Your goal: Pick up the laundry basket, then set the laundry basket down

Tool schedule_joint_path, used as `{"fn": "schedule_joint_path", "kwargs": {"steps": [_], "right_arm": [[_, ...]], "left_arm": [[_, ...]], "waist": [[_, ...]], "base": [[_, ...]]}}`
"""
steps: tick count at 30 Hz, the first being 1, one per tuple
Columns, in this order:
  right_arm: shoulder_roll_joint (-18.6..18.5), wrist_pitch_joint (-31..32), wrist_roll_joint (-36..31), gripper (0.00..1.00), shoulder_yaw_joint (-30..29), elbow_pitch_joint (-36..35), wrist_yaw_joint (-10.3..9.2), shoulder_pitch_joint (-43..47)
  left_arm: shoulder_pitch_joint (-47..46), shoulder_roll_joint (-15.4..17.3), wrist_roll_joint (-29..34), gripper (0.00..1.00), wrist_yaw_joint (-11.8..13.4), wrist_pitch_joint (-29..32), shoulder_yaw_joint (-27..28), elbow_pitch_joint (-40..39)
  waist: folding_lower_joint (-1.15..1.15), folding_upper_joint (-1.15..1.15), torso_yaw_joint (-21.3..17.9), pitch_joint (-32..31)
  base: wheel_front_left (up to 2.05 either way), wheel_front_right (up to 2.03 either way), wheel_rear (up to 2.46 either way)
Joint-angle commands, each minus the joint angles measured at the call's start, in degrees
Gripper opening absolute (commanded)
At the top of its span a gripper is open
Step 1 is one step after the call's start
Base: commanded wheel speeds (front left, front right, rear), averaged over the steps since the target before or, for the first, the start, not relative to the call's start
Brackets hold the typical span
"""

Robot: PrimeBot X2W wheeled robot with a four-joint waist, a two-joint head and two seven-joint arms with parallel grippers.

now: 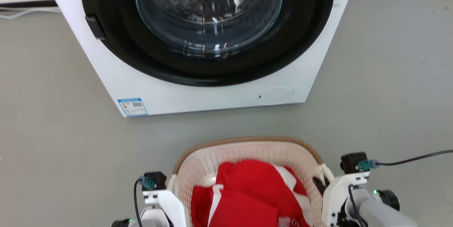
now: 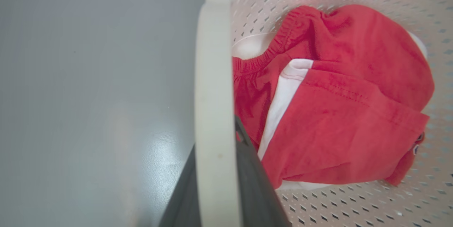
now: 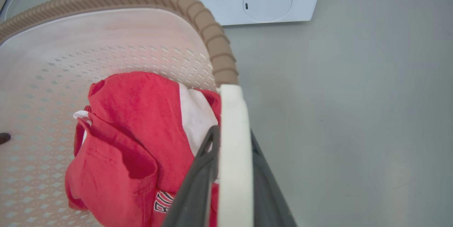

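Between the left gripper's point(image 2: 216, 149) two dark fingers: left handle point(image 2: 212, 60), a white loop, pinched from both sides, jaws drawn narrow onto it. Right gripper point(image 3: 233, 138) likewise, with fingers clamped either side of right handle point(image 3: 231, 113).

Both loops belong to the laundry basket point(image 1: 247, 145), low at 6 o'clock in the head view, between the two wrists. Red garment point(image 1: 254, 191) with white panels heaped inside.

Washing machine point(image 1: 198, 92) at 12 o'clock, apart from the basket; grey floor point(image 1: 53, 131) all round.

Judgement: grasp is made on both sides. Cannot tell whether the base is off the floor. The lift, if not begun, and the set-down remain.
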Motion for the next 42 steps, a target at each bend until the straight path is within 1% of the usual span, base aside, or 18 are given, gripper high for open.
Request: {"fn": "schedule_joint_path", "kwargs": {"steps": [1,5,12,27,42], "right_arm": [[-0.3,0.6,0.6,0.0,1.5,-0.8,0.47,1.7],[-0.6,2.3,3.7,0.0,4.3,-1.4,0.47,2.5],[-1.0,2.0,6.7,0.0,7.4,-1.8,0.47,2.4],[-1.5,0.8,10.9,0.0,12.2,-1.8,0.47,1.6],[-1.5,0.4,12.5,0.0,14.0,-1.6,0.47,1.3]], "left_arm": [[-0.1,0.9,-0.5,0.0,0.0,-0.2,0.9,-0.6],[1.3,0.9,-1.5,0.0,-0.2,2.6,0.9,-0.3],[2.0,0.9,-2.2,0.0,0.2,4.6,0.4,-0.2],[2.3,0.9,-4.2,0.0,0.3,4.1,-0.9,-0.1],[2.4,0.9,-5.5,0.0,0.5,3.2,-2.4,-0.1]], "waist": [[0.0,0.0,0.3,-1.5],[0.0,0.0,0.4,-3.5],[0.0,0.0,0.2,-4.9],[0.0,0.0,0.2,-5.4],[0.0,0.0,-0.1,-5.3]], "base": [[0.0,0.0,0.0],[0.0,0.0,0.0],[0.0,0.0,0.0],[0.0,0.0,0.0],[0.0,0.0,0.0]]}}
